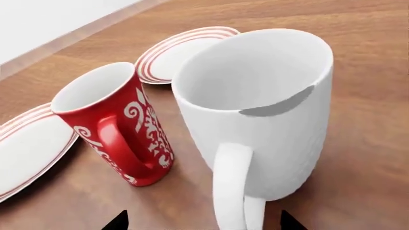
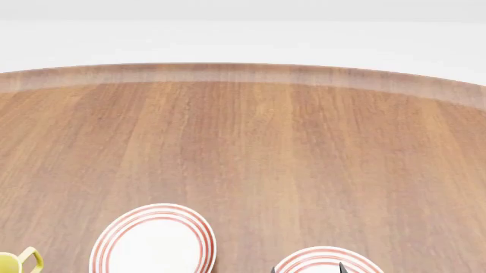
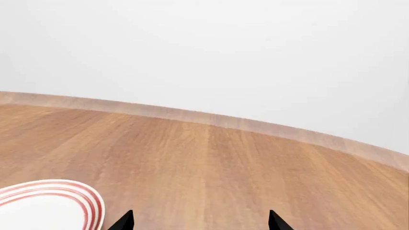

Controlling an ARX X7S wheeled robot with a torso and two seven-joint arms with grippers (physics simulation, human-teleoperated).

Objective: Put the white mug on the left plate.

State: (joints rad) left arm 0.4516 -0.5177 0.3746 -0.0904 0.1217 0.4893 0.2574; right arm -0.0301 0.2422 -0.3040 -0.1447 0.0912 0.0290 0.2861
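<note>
The tall all-white mug (image 1: 255,110) stands upright on the wooden table, close in front of my left gripper (image 1: 204,223). Its loop handle (image 1: 233,187) faces the camera and sits between the two wide-apart black fingertips, nearer one of them. That gripper is open and holds nothing. In the head view the left plate (image 2: 156,242), white with thin red rings, lies near the bottom edge; the mug is out of that view. My right gripper (image 3: 199,223) is open over bare wood, with nothing between its tips.
A red mug with white swirls (image 1: 115,127) stands right beside the white mug. Two ringed plates (image 1: 185,52) (image 1: 26,148) lie behind them. The right plate (image 2: 326,263) and a yellow mug handle (image 2: 19,263) show at the head view's bottom edge. Another plate rim (image 3: 45,206) lies near the right gripper.
</note>
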